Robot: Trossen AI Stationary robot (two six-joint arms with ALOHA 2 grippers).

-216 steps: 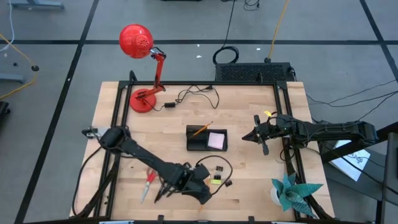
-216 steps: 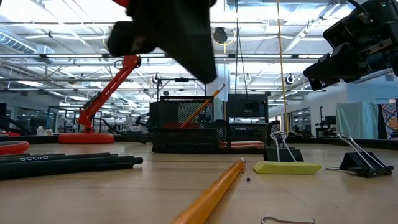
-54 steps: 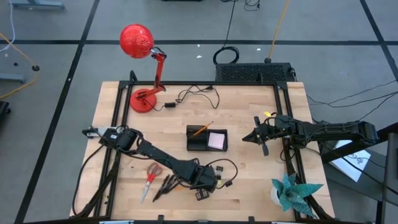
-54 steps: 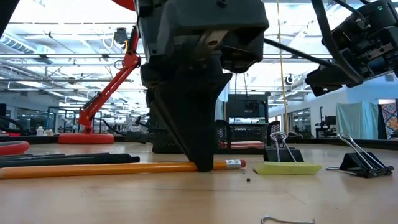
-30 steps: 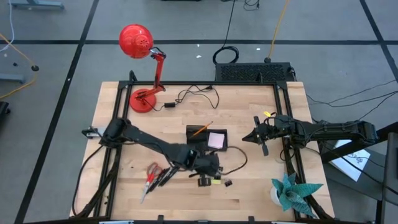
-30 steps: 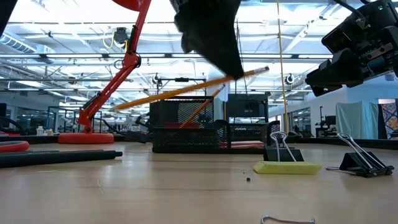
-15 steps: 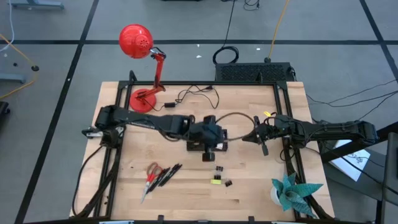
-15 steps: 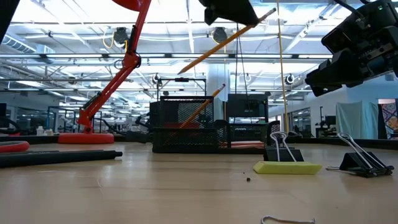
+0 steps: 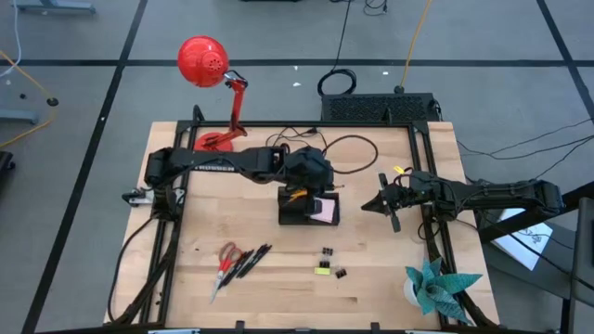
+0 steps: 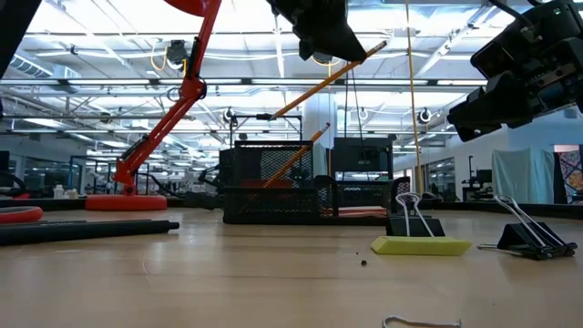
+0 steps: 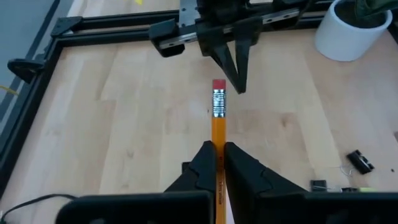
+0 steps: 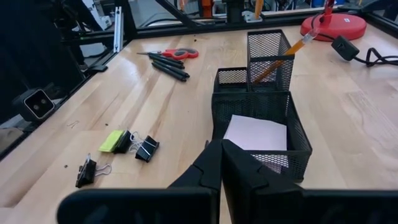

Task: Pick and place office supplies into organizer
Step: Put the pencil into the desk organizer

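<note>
**Pencil held over the organizer on a wooden bench**

The left gripper (image 11: pixel 217 163) is clamped on an orange pencil (image 11: pixel 218 127), above the black mesh organizer (image 9: pixel 307 210) on the pale wood table (image 9: pixel 223 223). Red scissors (image 9: pixel 223 264) and pens (image 9: pixel 251 262) lie well off from it. The right gripper (image 9: pixel 382 201), fingers together, waits beside the organizer. Behind: red lamp (image 9: pixel 209 79), grey floor.

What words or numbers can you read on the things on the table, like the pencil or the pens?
None can be read in these pictures.
The pencil, gripped by the left pincer: the print on its orange side is too small to read.
The pens: too small to tell if they bear any print.
The sticky-note pad in the organizer: blank on top.
The binder clips: no lettering visible.
</note>
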